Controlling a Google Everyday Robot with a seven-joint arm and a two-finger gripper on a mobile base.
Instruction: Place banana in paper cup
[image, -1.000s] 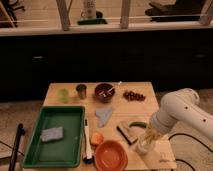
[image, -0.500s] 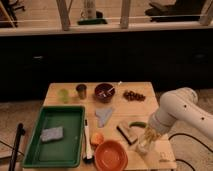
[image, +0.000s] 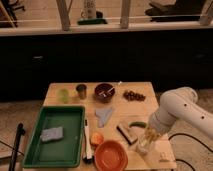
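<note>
At tabletop front-right corner: gripper releases banana, long axis near upright, directly over paper cup.

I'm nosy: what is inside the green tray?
A grey pad lies in the green tray; the floor beneath it is hidden. The end effector is at the table's front right.

Matt wooden table, glossy orange bowl, gripper above white paper cup
</note>
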